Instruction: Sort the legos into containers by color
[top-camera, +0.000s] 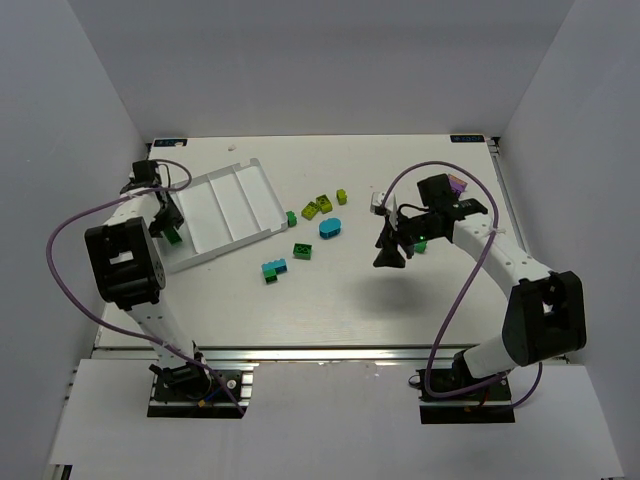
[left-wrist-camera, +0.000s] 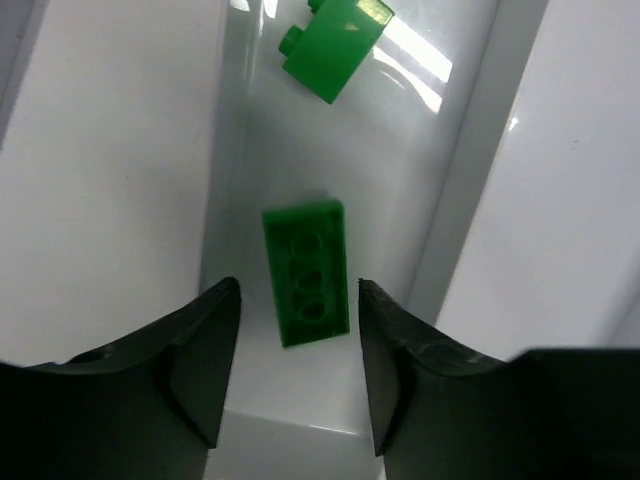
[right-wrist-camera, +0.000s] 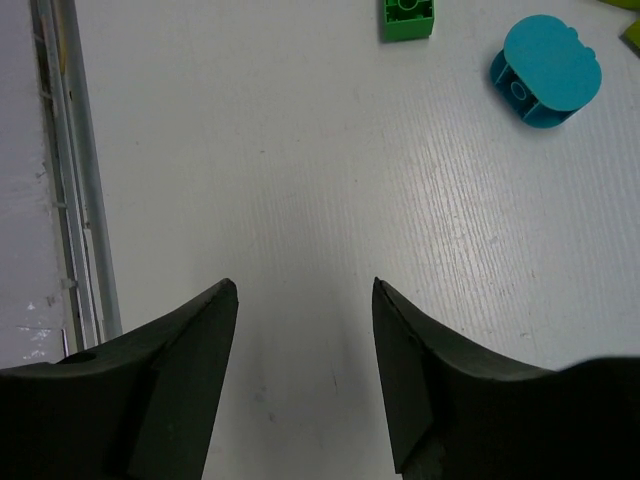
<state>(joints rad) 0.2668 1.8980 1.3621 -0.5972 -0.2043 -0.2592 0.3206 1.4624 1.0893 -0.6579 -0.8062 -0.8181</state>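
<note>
Drop-off step, likely: left gripper (left-wrist-camera: 298, 300) open over tray (left-wrist-camera: 475, 180), flat green brick (left-wrist-camera: 305, 272) loose beneath. Right gripper (right-wrist-camera: 304, 290) open, empty; next reach probably square green brick (right-wrist-camera: 407, 18), 12 o'clock.

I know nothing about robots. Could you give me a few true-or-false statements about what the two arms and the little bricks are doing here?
1. Two green bricks lie in the tray compartment below the left arm. True.
2. The left arm's jaws are clamped on a brick. False: they stand open, holding nothing.
3. The right arm holds the cyan round piece. False: its jaws are open over the table, and the piece lies ahead of them.
4. Yellow-green bricks lie outside the tray. True.
</note>
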